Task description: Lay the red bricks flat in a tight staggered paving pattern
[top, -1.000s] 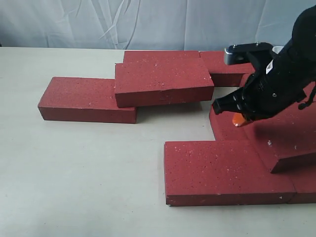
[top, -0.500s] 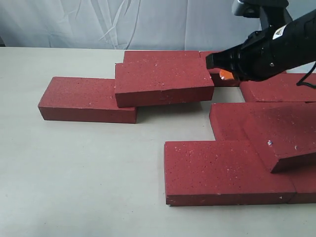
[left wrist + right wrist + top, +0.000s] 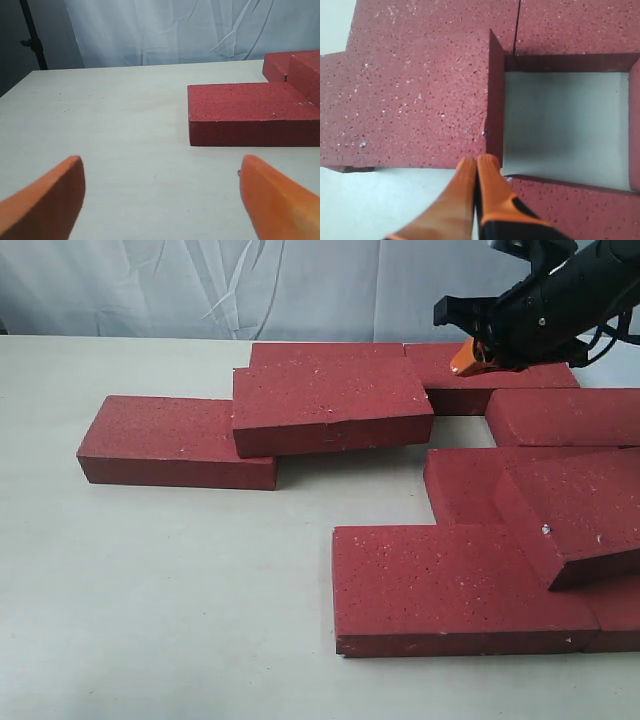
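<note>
While together, right fingers (image 3: 490, 185) above the red bricks (image 3: 330, 405); left fingers (image 3: 50, 195) apart.

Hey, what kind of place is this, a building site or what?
Likely an indoor robot test bench, not a site: the red bricks lie on a pale tabletop, a wrinkled cloth backdrop hangs behind, and the right gripper hovers above them.

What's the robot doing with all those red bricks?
It is laying red bricks flat like a path. The right hand, pinched shut and holding nothing, hovers over the far bricks. The left hand is wide open over the table. It isn't done: one brick lies on top of others, another brick leans, and there are gaps.
</note>
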`<action>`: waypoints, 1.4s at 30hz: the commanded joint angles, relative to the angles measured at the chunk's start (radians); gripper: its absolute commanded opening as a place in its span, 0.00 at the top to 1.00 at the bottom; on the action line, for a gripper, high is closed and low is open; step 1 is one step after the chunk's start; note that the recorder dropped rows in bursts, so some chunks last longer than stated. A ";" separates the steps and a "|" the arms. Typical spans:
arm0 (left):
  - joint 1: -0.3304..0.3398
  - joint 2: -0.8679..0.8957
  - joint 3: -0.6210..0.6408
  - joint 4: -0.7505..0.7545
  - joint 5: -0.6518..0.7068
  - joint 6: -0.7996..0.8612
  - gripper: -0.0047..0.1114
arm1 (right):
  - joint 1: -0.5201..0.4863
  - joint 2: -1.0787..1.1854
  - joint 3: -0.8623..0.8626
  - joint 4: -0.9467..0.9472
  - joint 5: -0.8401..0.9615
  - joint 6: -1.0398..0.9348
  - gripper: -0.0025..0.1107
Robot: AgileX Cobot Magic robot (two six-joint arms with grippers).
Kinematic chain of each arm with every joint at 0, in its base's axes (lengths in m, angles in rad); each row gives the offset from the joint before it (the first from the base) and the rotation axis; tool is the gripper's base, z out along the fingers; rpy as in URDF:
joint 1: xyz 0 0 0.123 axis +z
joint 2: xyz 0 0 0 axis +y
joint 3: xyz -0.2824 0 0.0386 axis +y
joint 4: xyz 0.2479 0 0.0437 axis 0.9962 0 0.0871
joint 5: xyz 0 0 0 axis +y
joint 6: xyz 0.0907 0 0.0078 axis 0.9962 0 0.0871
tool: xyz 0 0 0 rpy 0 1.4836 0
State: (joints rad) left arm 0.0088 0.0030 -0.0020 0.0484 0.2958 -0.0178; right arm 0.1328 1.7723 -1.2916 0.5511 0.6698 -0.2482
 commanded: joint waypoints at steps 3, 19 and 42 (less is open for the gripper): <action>-0.001 -0.003 0.002 -0.007 -0.008 0.000 0.28 | -0.055 0.051 -0.010 0.168 -0.015 -0.234 0.97; -0.001 -0.003 0.002 -0.007 -0.008 0.000 0.28 | 0.107 0.179 -0.266 0.249 -0.017 -0.341 0.97; -0.001 -0.003 0.002 -0.007 -0.008 0.000 0.28 | 0.171 0.654 -0.827 -0.095 0.071 -0.066 0.98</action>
State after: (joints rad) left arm 0.0088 0.0030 -0.0020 0.0484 0.2958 -0.0178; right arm 0.3129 2.4030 -2.0937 0.4689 0.6956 -0.3208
